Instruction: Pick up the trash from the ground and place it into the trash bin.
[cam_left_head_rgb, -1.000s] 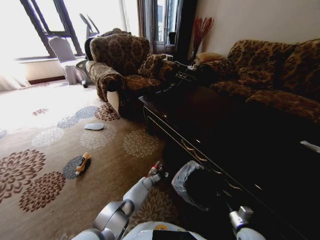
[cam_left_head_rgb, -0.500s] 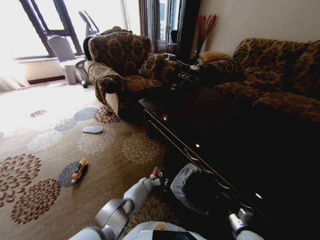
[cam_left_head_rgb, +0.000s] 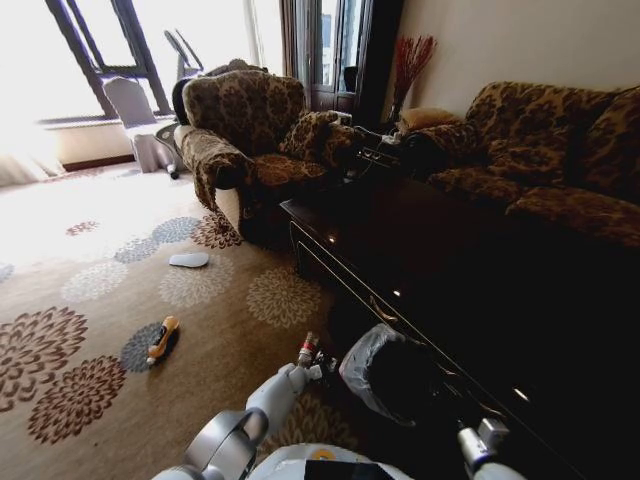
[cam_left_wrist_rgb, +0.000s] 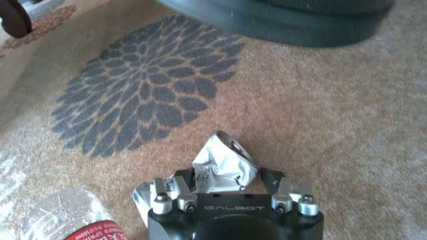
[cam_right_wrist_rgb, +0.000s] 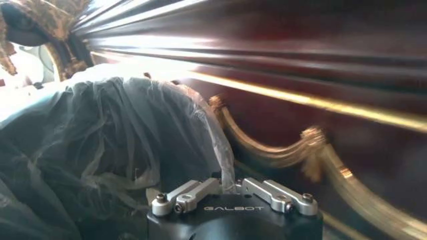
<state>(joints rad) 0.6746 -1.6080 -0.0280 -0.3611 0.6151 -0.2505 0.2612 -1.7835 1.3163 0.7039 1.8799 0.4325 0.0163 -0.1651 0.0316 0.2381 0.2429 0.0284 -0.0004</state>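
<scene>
one wad (cam_left_wrist_rgb: 223, 167) between open left pincer (cam_left_wrist_rgb: 227, 186) tips

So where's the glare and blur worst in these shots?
Head view: sunlight through the windows washes out the far carpet, while the dark table loses detail. Right wrist view: the table's gold trim is smeared. Left wrist view is evenly lit.

The left arm (cam_left_head_rgb: 262, 403) is stretched forward and low over the floor. The left gripper (cam_left_wrist_rgb: 227, 182) is open and closing, and a crumpled silvery can (cam_left_wrist_rgb: 223, 166) is between its fingers. The right arm (cam_left_head_rgb: 482, 447) is held low at the robot's right side. The right gripper (cam_right_wrist_rgb: 231, 192) is closed, and a fold of thin plastic bag (cam_right_wrist_rgb: 120, 150) is clamped between its fingers.
</scene>
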